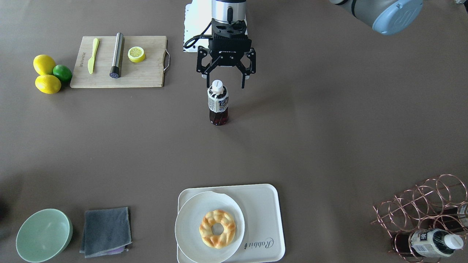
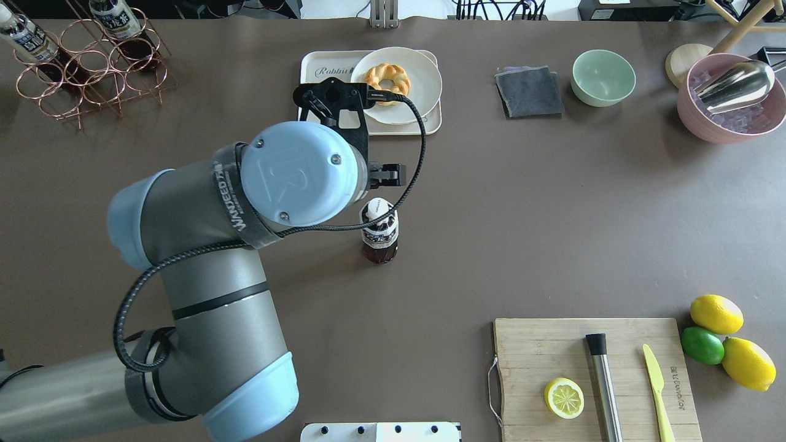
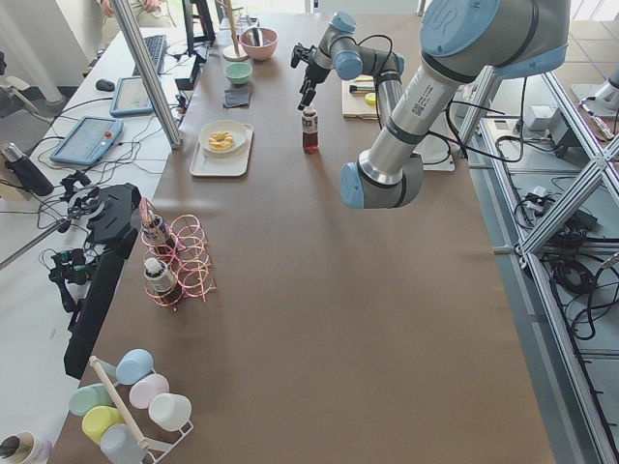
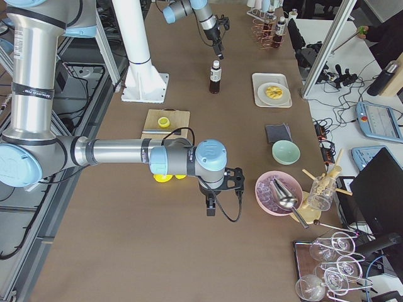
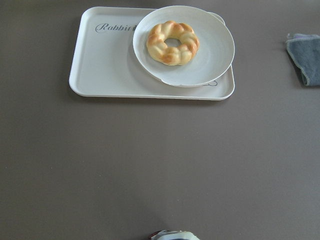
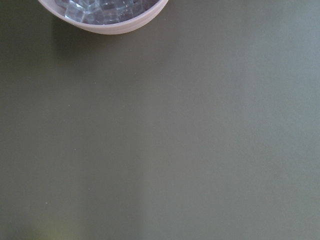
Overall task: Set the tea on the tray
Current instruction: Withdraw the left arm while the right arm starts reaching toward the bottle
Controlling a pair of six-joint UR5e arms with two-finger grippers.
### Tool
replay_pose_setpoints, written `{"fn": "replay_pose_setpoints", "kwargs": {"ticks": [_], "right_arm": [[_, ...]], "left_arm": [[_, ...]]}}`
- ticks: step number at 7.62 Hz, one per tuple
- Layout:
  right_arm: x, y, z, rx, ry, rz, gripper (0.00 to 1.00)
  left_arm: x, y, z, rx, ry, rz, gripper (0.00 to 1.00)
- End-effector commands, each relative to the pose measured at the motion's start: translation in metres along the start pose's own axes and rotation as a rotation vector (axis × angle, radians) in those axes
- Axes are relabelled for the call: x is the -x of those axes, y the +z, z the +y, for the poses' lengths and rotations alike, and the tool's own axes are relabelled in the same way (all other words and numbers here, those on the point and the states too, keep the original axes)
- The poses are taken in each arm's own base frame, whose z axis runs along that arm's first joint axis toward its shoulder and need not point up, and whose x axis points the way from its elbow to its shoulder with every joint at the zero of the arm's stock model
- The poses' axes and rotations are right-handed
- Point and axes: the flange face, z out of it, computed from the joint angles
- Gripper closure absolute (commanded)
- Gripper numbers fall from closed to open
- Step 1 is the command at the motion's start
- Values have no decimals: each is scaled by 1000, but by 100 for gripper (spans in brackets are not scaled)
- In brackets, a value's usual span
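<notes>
The step in hand is judged to be the pick-up: the tea [image 1: 218,104] is not yet on the tray [image 1: 263,219]. The bottle stands on the desk [image 1: 329,138] near its middle, well apart from every edge, with nothing touching it. Its long axis is vertical, the white cap is pointed straight up and the dark base is seated flat on the desk. The left gripper [image 1: 224,86] hangs above the cap with its fingers [image 1: 242,82] spread wide and pointed down, clear of the bottle. The right gripper [image 4: 211,206] is shown in a side view only, near the pink bowl of ice [image 4: 271,195]; its fingers are parted. The tray lies at the desk's operator-side edge, directly across from the bottle. One end of it is taken up by a round white plate [image 1: 193,219] carrying a ring-shaped pastry [image 1: 218,228]. The end bearing the "Rabbit" script is bare. For the next move, the left gripper is to be lowered until the fingers straddle the bottle below the cap. The fingers are then to be closed. The bottle should be kept upright, carried to the bare end of the tray and set down beside the plate without touching it.
</notes>
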Motion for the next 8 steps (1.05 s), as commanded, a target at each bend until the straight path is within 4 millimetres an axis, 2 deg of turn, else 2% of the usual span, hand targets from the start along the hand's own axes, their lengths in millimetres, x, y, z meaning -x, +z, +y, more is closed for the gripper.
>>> {"fn": "replay_pose_setpoints", "kwargs": {"ticks": [1,3,4,5,6,7,8], "right_arm": [[58,-43,-49,-29,40,-65,0],[193,-54,-104,-43,120,-91,0],[270,-51,-125,-32,129,-115,0],[362,-40,-138,-16,146,-128,0],[447,-37,-141,-20,179,-143,0],[535,-26,-124,3,162,-169,0],[607,-20,-105,-1,180,-162,0]], "left_arm": [[105,-16,-42,14,125,-41,2],[219,-36,-87,86,170,-64,2],[291,-50,-105,112,215,-100,2],[369,-58,-118,172,258,-127,2],[447,-68,-129,206,228,-169,2],[516,-73,-135,242,256,-215,2],[585,-76,-133,288,294,-245,2]]}}
